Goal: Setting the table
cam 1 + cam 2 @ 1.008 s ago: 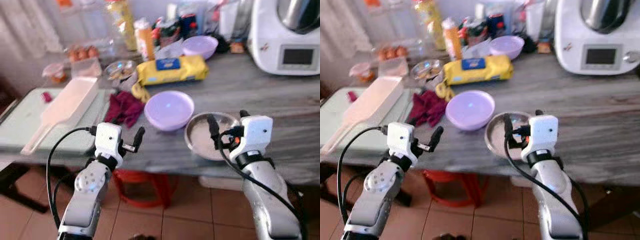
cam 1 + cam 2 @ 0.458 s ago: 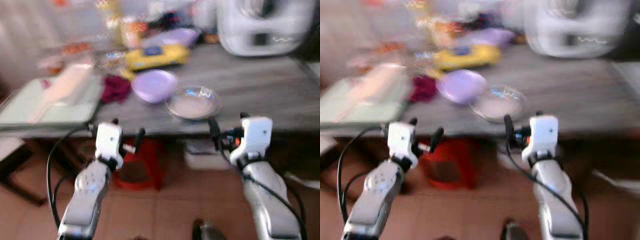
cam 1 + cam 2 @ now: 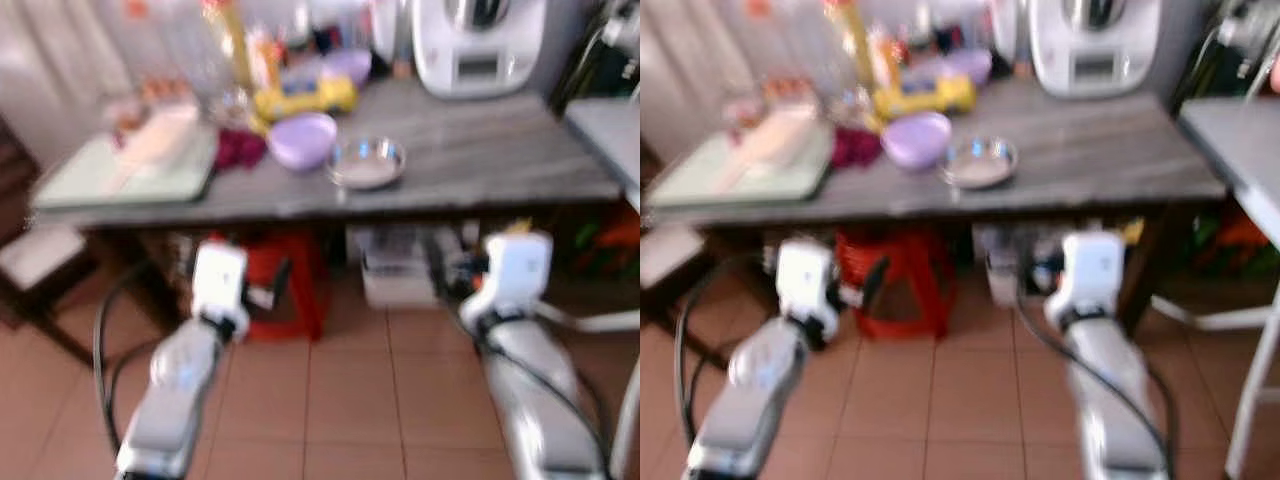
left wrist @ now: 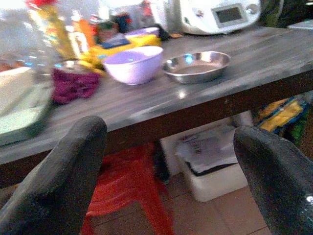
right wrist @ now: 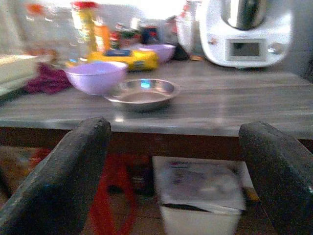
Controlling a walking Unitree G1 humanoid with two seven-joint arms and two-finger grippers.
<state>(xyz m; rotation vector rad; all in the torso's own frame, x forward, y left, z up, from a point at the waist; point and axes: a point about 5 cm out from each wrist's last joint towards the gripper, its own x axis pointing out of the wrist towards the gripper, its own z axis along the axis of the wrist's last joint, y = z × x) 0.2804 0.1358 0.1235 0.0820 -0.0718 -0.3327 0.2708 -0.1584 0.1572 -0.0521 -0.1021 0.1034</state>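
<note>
Facing the table: a grey wood-grain table (image 3: 470, 165) is seen from a little way off, across a terracotta tiled floor (image 3: 350, 400); the head views are blurred.
Left gripper (image 4: 168, 171): held out low in front of the table edge, well short of it; its two black fingers (image 4: 63, 181) are spread wide with nothing between them.
Right gripper (image 5: 178, 171): held out at the same height on the other side; its fingers (image 5: 68, 181) are likewise parted and nothing is gripped.
Metal bowl (image 3: 367, 162): a shallow steel dish set near the front of the tabletop, untouched.
Lilac bowl (image 3: 302, 139): placed just beside the metal bowl, on its left, apparently touching or nearly so.
Second lilac bowl (image 5: 156, 52): seen further back among bottles and jars.
Yellow packet (image 3: 305, 96): laid behind the front lilac bowl.
Maroon cloth (image 4: 73, 84): bunched to the left of the lilac bowl.
Green tray (image 3: 120, 180): laid at the table's left end, a pale flat object on it.
White kitchen appliance (image 3: 478, 42): stood at the back right.
Under the table: a red stool (image 3: 285, 285) and a white box (image 5: 200, 196) are visible.
</note>
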